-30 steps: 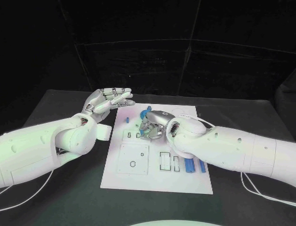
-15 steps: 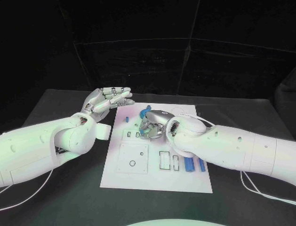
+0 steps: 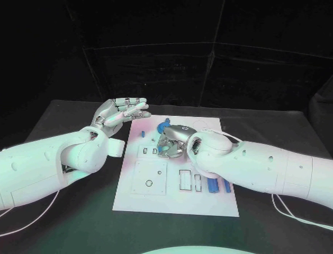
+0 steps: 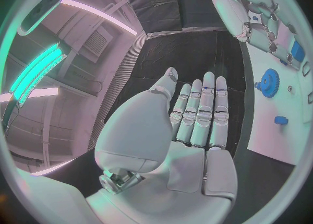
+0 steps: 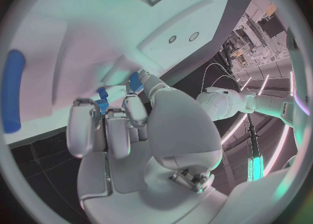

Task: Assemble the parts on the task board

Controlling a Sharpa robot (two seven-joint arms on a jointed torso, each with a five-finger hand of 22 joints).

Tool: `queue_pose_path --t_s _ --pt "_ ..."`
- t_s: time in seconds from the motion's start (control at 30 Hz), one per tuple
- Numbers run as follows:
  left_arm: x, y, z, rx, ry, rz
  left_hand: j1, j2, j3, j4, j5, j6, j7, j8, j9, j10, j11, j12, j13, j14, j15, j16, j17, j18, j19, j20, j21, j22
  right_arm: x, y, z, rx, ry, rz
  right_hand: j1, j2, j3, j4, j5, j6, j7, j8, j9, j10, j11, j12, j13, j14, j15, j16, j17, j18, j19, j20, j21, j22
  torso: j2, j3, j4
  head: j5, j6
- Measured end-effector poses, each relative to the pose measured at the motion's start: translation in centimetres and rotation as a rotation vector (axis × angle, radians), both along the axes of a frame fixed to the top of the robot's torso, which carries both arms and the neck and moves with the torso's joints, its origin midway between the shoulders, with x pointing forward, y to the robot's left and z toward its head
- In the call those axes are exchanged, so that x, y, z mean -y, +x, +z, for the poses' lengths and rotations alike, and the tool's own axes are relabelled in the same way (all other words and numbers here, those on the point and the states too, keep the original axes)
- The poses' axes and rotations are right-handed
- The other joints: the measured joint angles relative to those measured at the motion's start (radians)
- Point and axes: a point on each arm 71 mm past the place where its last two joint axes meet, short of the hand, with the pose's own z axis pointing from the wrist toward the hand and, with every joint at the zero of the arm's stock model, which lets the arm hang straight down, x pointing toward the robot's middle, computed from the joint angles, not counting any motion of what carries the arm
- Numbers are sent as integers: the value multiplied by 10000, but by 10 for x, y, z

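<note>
The right hand (image 3: 171, 144) sits just below the centre of the head view, fingers curled down over the upper middle of the white board (image 3: 155, 203). In the right wrist view its fingertips (image 5: 107, 119) close around a small blue part (image 5: 102, 105), with another bit of blue (image 5: 135, 81) showing just beyond them; whether that is a 2nd piece or the same one I cannot tell. I judge the part is pinched and held still above the board.

The left hand (image 3: 121, 112) hangs in the upper left of the head view, just off the board's top left corner, fingers straight and side by side, palm bare, holding nothing.

Over the last second almost nothing has shifted: the right hand stays over the same spot, and the left hand has only drifted slightly. To my mind that means a steady hold is under way, not a carry.

Around the right hand, a blue gear (image 3: 164, 126) lies at the board's top edge, a small blue peg (image 3: 143, 134) to its left, and 2 long blue bars (image 3: 215, 184) at the lower right beside open slots. With those still loose, the task looks well short of done.
</note>
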Motion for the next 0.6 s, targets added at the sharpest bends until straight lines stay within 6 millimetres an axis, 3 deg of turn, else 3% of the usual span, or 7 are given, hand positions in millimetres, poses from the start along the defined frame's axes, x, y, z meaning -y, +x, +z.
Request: queue_pose_path --t_s 0.23,0.6 --pt "0 0 0 -4 0 1 0 0 0 0 0 0 0 0 0 0 1 0 0 0 0 0 0 0 0 0 0 1 0 -1 0 111 -116 1 -112 -112 2 1 3 -68 67 -37 -9 -60 62 -70 -61 34 37 0 -1 0 -37 37 0 0 0 1 4 -15 -16" --pt "-1 0 0 -10 9 17 0 0 -28 -28 0 0 0 0 0 0 1 0 0 0 0 0 -2 0 0 0 0 -11 -1 -1 0 196 -204 -48 -544 -544 -208 202 206 -451 130 -197 -32 -344 131 -415 -422 35 108 0 -2 0 -36 111 0 -17 0 1 5 -35 -30"
